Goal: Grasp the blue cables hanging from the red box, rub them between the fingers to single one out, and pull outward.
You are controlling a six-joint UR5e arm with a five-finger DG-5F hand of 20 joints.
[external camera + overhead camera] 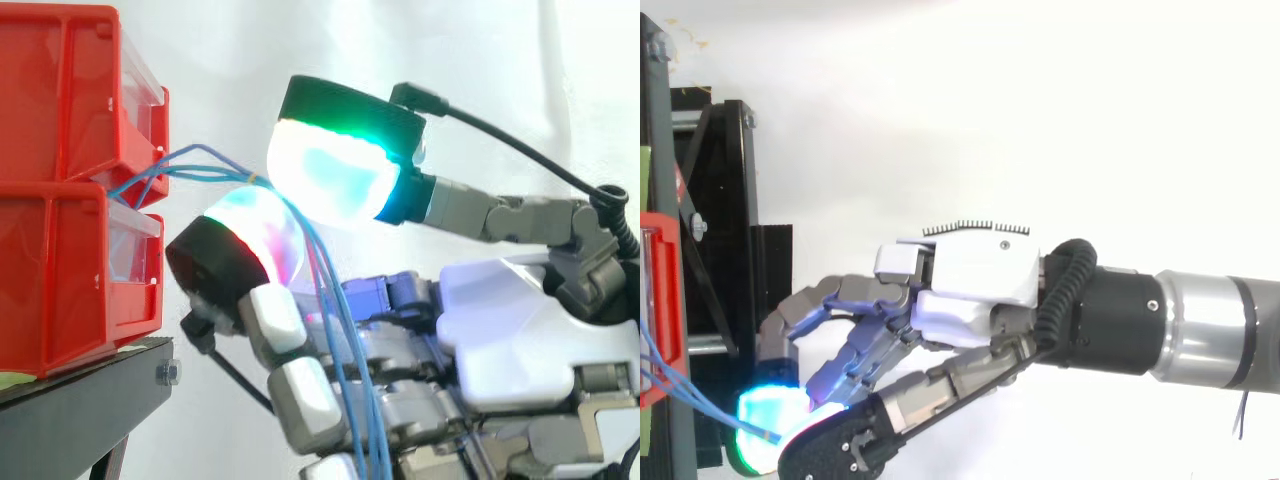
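Thin blue cables (340,320) from red box (60,280)

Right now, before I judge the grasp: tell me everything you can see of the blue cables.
The blue cables are several thin, smooth, plastic-looking strands. They leave the front of the red bins where the upper bin meets the lower, arch outward, and pass together between two glowing pads of the hand, which pinch them. Beyond the pinch they drape slack down over the hand's fingers to the side view's lower edge. None looks singled out yet.
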